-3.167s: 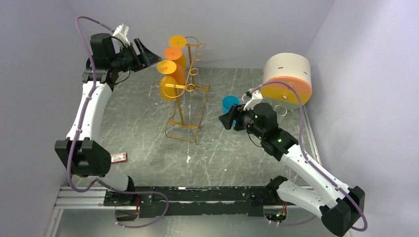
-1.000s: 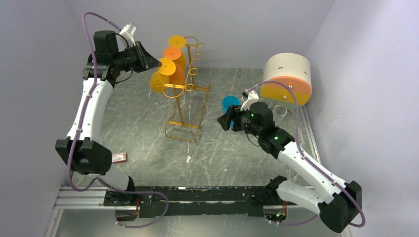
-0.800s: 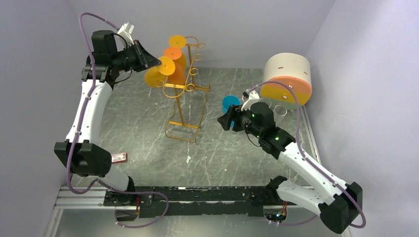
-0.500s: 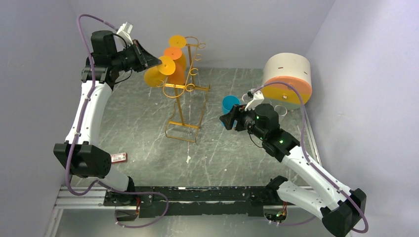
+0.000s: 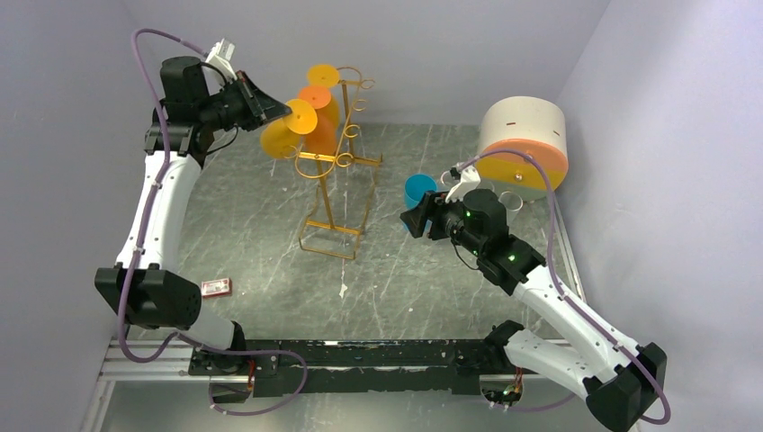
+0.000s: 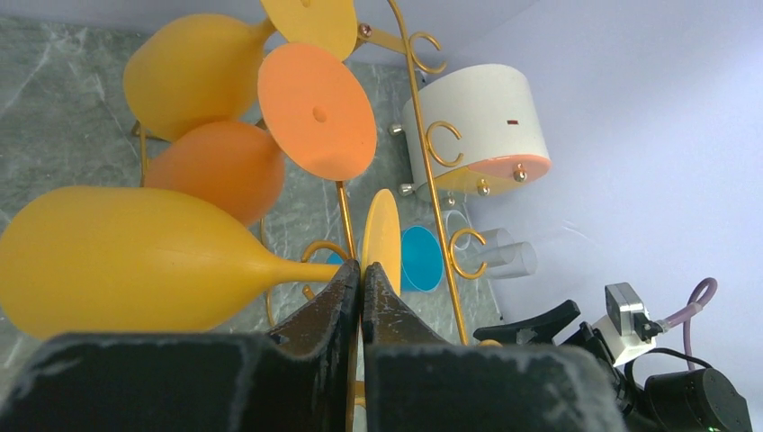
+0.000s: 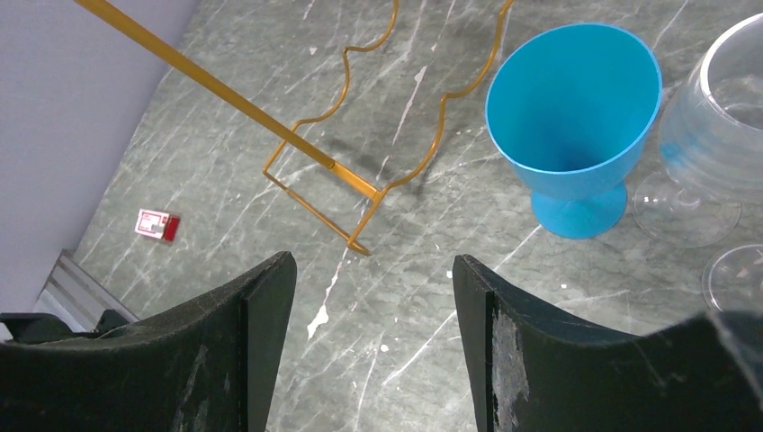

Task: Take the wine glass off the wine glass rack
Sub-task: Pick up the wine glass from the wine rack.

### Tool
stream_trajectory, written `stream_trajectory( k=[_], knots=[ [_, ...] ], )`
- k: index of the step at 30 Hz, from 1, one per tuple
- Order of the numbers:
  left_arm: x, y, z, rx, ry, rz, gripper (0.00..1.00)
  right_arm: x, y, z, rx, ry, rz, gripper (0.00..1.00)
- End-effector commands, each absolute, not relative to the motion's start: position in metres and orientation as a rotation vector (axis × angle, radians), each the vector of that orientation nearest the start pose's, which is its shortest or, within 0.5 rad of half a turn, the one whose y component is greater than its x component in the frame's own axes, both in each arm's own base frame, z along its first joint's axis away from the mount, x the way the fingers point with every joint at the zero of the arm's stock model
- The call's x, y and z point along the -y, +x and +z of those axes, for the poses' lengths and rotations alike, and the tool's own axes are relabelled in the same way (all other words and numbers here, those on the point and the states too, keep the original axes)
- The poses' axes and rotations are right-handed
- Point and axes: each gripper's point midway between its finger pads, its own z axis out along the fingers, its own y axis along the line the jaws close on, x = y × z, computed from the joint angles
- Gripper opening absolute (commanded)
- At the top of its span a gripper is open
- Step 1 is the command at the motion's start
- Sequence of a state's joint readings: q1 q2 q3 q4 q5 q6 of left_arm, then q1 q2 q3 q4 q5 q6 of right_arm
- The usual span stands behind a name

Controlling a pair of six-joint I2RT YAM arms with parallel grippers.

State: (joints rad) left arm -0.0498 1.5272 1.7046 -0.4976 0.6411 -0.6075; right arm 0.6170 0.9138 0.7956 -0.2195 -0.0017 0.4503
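The gold wire wine glass rack [image 5: 339, 163] stands mid-table, its curled hooks [image 6: 443, 144] showing in the left wrist view. My left gripper [image 5: 286, 112] [image 6: 362, 267] is shut on the stem of a yellow wine glass [image 5: 275, 139] [image 6: 117, 261], just behind its foot disc [image 6: 381, 236]. The glass is tilted, its bowl swung out left of the rack; whether the foot still touches a hook I cannot tell. An orange glass [image 6: 216, 166] and another yellow glass [image 6: 193, 67] hang upside down on the rack. My right gripper [image 5: 414, 219] [image 7: 373, 263] hovers open and empty right of the rack.
A blue cup [image 7: 576, 117] [image 5: 418, 188] and clear glasses [image 7: 720, 135] stand near the right gripper. A white drum with an orange band [image 5: 524, 144] lies at the back right. A small red packet [image 5: 217, 287] is on the table near the left arm. Walls close in on both sides.
The left gripper has shut on the yellow glass's stem and drawn it left, swinging its bowl up and away from the rack. The right arm has barely shifted.
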Motion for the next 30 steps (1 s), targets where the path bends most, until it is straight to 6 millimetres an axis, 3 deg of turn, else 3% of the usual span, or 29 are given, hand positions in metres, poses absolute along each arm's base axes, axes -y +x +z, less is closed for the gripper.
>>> stream_trajectory(
  k=[1,4,12,19,25,30],
  knots=[
    [0.137,0.407,0.415,-1.839,-0.052,-1.002,0.07,-0.202,0.261,0.238,-1.953,-0.147,0.698,0.69],
    [0.126,0.409,0.416,-1.824,-0.090,-0.936,0.07,-0.203,0.260,0.235,-1.965,-0.154,0.698,0.69],
    [0.122,0.407,0.418,-1.794,-0.088,-0.952,0.07,-0.203,0.260,0.237,-1.959,-0.152,0.703,0.69],
    [0.093,0.399,0.415,-1.732,-0.200,-0.785,0.07,-0.203,0.260,0.237,-1.957,-0.153,0.701,0.69],
    [0.052,0.370,0.401,-1.615,-0.375,-0.615,0.07,-0.205,0.261,0.236,-1.959,-0.161,0.703,0.69],
    [0.045,0.352,0.395,-1.585,-0.417,-0.598,0.07,-0.206,0.262,0.234,-1.965,-0.164,0.703,0.69]
  ],
)
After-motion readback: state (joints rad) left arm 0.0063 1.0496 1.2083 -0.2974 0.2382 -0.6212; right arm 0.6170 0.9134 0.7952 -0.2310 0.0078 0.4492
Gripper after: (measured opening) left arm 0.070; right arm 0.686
